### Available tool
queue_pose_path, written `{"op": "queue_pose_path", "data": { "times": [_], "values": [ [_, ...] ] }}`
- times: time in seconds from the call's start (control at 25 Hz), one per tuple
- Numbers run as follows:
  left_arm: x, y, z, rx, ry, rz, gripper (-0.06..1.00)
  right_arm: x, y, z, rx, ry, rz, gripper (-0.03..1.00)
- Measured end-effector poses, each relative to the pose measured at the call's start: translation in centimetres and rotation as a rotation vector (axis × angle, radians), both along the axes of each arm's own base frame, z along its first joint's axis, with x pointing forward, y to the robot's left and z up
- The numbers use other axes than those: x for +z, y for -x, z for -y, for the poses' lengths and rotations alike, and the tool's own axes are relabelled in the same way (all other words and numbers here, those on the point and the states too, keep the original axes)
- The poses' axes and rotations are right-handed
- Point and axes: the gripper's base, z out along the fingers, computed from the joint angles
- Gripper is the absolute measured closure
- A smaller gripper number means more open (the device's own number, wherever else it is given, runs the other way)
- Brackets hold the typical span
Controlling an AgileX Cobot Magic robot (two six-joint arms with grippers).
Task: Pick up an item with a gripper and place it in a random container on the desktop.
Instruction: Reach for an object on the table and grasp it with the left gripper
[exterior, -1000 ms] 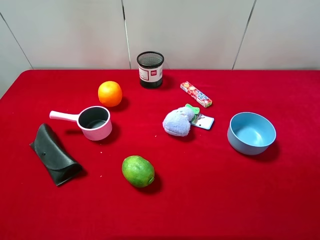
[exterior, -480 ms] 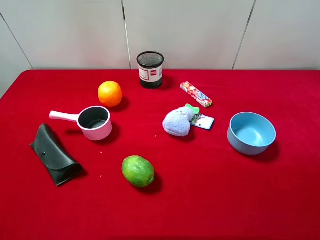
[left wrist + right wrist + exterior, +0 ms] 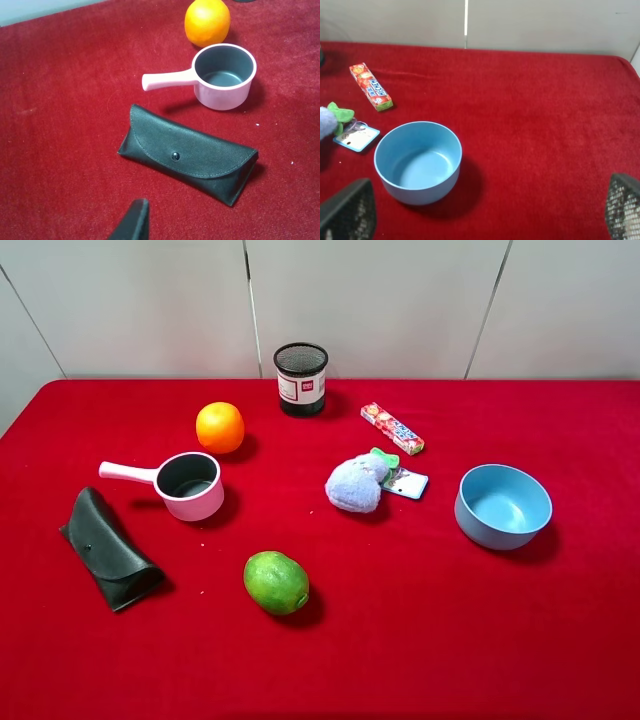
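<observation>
Red cloth [image 3: 420, 640]: blue bowl [image 3: 490, 532] empty, pink saucepan [image 3: 195, 505] empty, plush [image 3: 355, 485] between.

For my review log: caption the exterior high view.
Pale-blue plush toy lies on the red cloth, apart from the empty blue bowl, not yet picked up.

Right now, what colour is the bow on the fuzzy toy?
Green. The bow on the plush toy shows best in the right wrist view.

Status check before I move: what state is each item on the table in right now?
Plush toy, lying free, not held.
Blue bowl, upright, empty.
Pink saucepan, upright, empty.
Mesh cup, upright.
Black case, flap snapped shut.
Right gripper, open, empty.
</observation>
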Motion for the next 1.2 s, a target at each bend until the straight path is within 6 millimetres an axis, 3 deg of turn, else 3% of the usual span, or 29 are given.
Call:
{"op": "queue_pose_path", "data": {
  "times": [0.72,1.2],
  "values": [
    [0.3,0.0,0.1,-0.003,0.006,0.004,-0.05,0.0,0.0,0.0,0.000,0.000,0.000,0.27],
    [3.2,-5.1,0.5,-0.055,-0.082,-0.085,-0.05,0.0,0.0,0.0,0.000,0.000,0.000,0.27]
  ]
}}
